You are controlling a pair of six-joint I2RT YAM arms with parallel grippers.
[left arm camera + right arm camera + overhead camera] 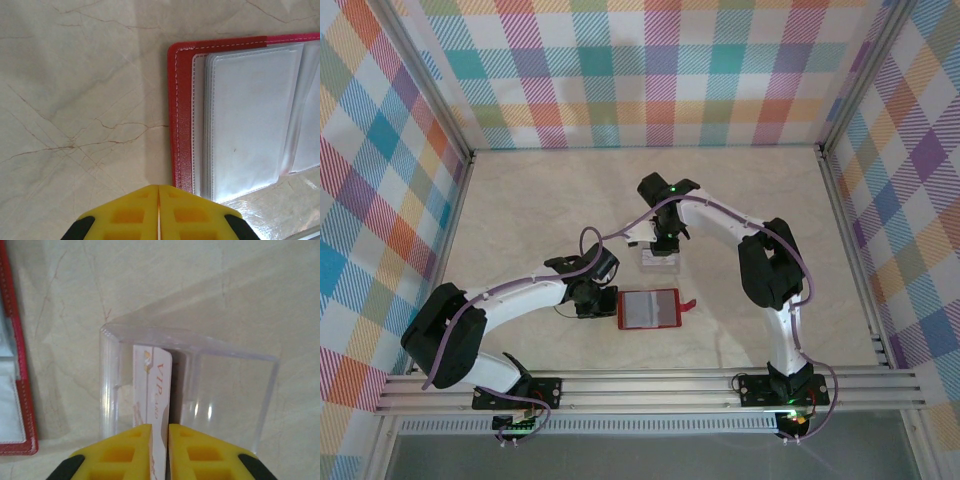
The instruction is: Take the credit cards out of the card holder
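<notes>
The card holder (648, 309) lies open on the table, red-edged with grey clear pockets facing up (181, 125) and its back border showing in the right wrist view (25, 405). My left gripper (600, 300) (158, 186) is shut with nothing in it, its tip at the holder's left edge. One credit card (155, 385), pale with "VIP card" lettering, stands on edge inside a clear plastic box (200, 347) (658, 260). My right gripper (663, 245) (160, 426) hangs over the box, jaws slightly parted. The card leans against the left finger, with a dark gap to the right finger.
The holder's snap tab (687, 303) sticks out to the right. The clear box sits just behind the holder. Checked walls enclose the table on three sides, and a metal rail runs along the near edge.
</notes>
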